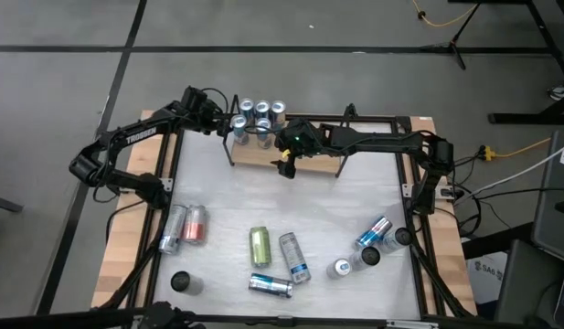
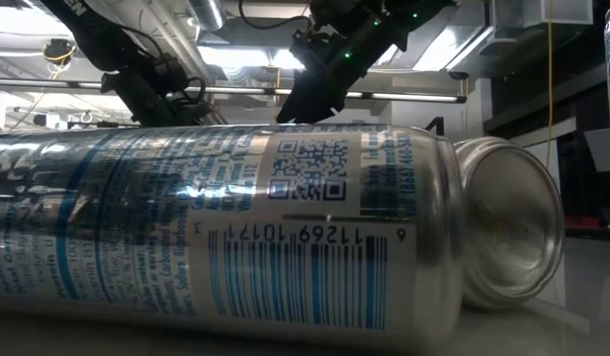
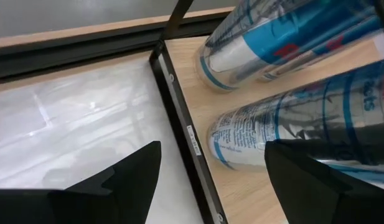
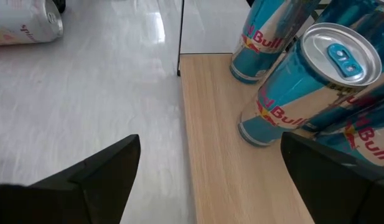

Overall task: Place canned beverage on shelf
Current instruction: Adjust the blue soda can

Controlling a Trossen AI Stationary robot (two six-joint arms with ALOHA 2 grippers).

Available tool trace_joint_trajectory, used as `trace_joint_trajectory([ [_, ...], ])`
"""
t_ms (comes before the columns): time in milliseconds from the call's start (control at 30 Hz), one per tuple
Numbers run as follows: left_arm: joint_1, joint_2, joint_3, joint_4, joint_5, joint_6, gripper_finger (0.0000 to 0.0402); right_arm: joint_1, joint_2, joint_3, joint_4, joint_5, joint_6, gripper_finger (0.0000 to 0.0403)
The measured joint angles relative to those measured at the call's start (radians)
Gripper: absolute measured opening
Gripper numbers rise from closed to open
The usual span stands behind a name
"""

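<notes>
A white table (image 1: 263, 201) with a black frame on a grey floor, and cans are everywhere. At the far edge sits the shelf (image 1: 304, 155), its light wooden board carrying a cluster of blue-and-silver cans (image 1: 260, 117) at its left end, all upright. The left gripper (image 1: 228, 123) is up at that left end, fingers (image 3: 132, 174) partly open, one can (image 3: 304, 124) touching the finger on that side, nothing clamped. The right gripper (image 1: 287, 164) hovers over the shelf's near edge just right of the cans, fingers (image 4: 104, 165) wide apart and empty. Down on the near half of the table lie the loose cans: a silver and pink pair (image 1: 183, 227) at left, a green can (image 1: 260, 245) in the middle, silver-blue ones beside it, more at right (image 1: 374, 232). One lying can (image 2: 216, 227) fills the low view.
</notes>
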Motion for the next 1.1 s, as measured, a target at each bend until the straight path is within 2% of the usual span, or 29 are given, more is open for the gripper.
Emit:
trace_joint_trajectory([
  [400,0.001,0.000,-0.001,-0.001,0.047,-0.107,0.0281,0.000,0.000,0.000,0.000,0.000,0.000,0.0376],
  [733,0.000,0.000,-0.001,-0.001,0.134,-0.112,0.0281,0.000,0.000,0.000,0.000,0.000,0.000,0.0376],
  [967,0.003,0.000,-0.001,0.002,0.057,-0.108,0.0281,0.000,0.000,0.000,0.000,0.000,0.000,0.0376],
  [1100,0.017,0.000,-0.001,0.002,0.052,-0.103,0.0281,0.000,-0.001,0.000,-0.001,0.000,0.000,0.0376],
])
